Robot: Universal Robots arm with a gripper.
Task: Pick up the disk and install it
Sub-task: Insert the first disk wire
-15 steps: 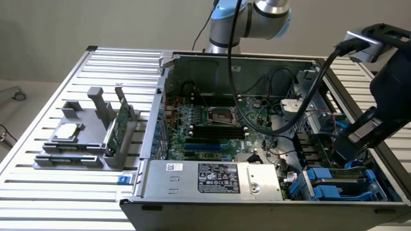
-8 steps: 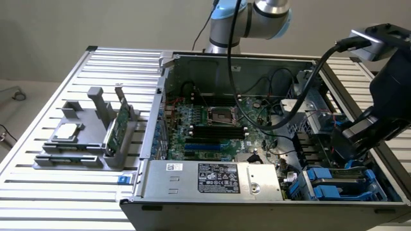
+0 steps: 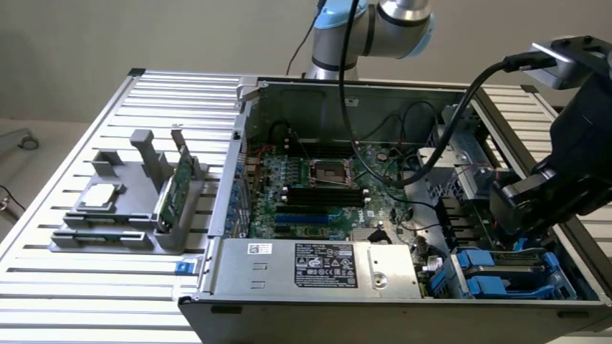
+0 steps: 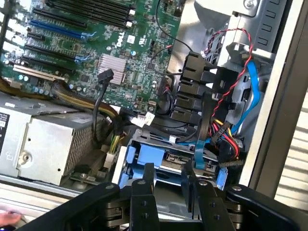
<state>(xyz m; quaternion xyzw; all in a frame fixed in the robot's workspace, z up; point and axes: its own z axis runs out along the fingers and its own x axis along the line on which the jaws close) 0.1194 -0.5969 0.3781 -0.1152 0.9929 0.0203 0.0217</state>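
**Gripper spread above the disk in the drive bay**

A slatted metal table (image 3: 57, 301) stands before a plain beige wall (image 3: 143, 36). At the exterior view's left, a grey holder (image 3: 105, 240) carries a small silver chip (image 3: 100, 195) lying flat and a green circuit card (image 3: 172, 190) standing on edge.

In the middle of the frame sits an open computer case (image 3: 383, 319). Its motherboard (image 3: 316, 193) is exposed, and a labelled power supply (image 3: 316, 265) lies along its lower edge. The robot arm (image 3: 383, 29) rises behind the case at the top of the frame.

At the lower right, the gripper (image 4: 168, 169) hangs just above the drive bay. Its two black fingers (image 4: 148, 185) are spread, with nothing between them. The disk (image 3: 502, 269), silver-grey between blue rails, lies in that bay directly below the fingers. They do not touch it. Red, black and blue cables (image 4: 250, 91) run close beside the bay.
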